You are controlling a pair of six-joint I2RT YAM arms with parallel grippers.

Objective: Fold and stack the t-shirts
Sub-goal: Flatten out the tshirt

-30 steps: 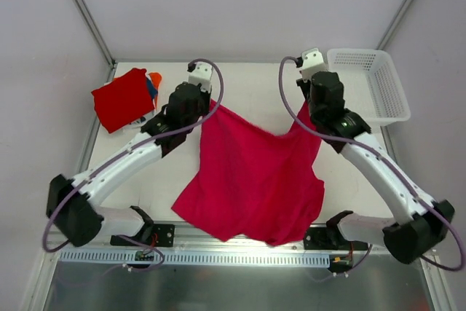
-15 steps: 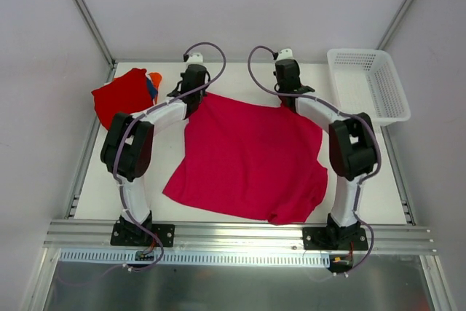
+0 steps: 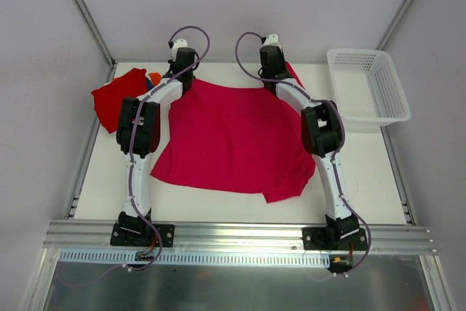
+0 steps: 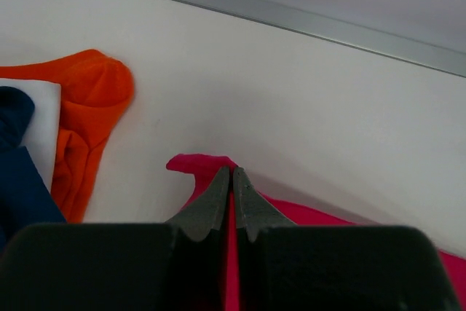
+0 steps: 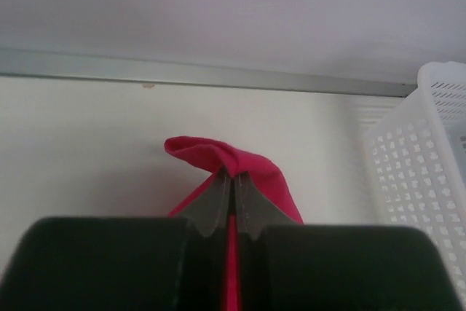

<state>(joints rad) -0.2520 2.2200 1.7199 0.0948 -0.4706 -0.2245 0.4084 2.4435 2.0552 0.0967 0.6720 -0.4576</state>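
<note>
"White counter (image 3: 364, 172) runs out from your bases. What lies nearest on it?"

"The magenta-pink t-shirt (image 3: 233, 136), spread open and mostly flat. Its uneven hem points toward my bases, and one lower corner sticks out on my right side."

"And your tools?"

"Both reach to the shirt's far edge. My left tool (image 4: 231, 174) is pressed together on the far left corner, with a small curl of cloth poking past the tips. My right tool (image 5: 231, 177) is pinching the far right corner, and a fold of cloth bunches up above its tips."

"What sits beyond that?"

"Just left of my left tool is the pile. The red t-shirt (image 3: 120, 98) is on top, with the orange t-shirt (image 4: 87, 100), white t-shirt (image 4: 36, 103) and blue t-shirt (image 4: 18, 180) showing at its edge. At the far right stands the white mesh basket (image 3: 393, 92), near my right tool but clear of the shirt. A metal rail (image 5: 182, 72) runs along the back of the counter, under a pale wall (image 5: 218, 5)."
</note>
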